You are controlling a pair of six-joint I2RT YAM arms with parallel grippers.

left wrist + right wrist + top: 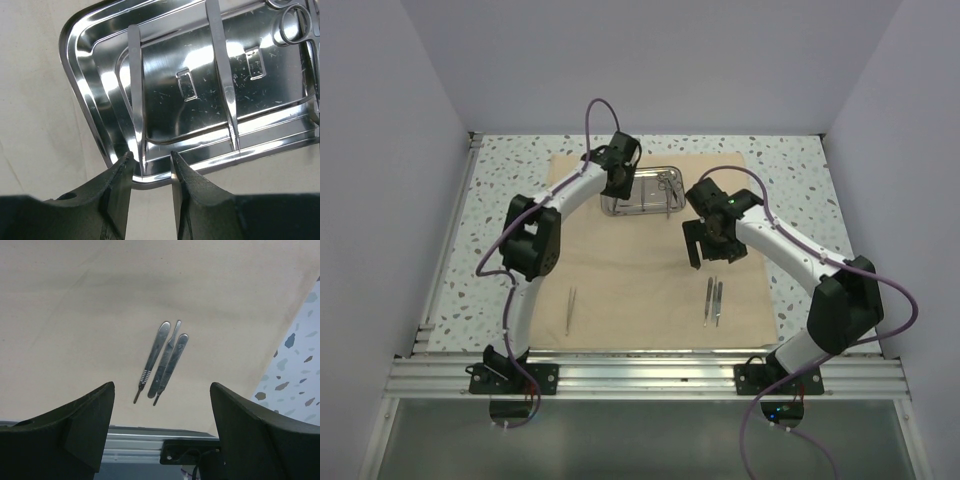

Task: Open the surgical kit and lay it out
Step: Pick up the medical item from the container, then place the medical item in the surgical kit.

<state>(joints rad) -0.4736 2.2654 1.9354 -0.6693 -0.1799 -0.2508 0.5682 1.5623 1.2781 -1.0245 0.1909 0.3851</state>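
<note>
Well along, judging by the layout. Already unfolded flat over the table [500,200]: cloth wrap [650,265]. Laid out toward its near edge: single instrument [571,308] on the left, three slim handles [162,360] on the right. Left to empty: tray [80,100] at the cloth's far edge, holding scissors [295,22] and two slim strips [136,100]. Over the tray's left end, left end effector [150,162] partly spread around one strip's tip, seemingly not pinching. Above the handles, right end effector [162,387] spread wide, empty.
</note>
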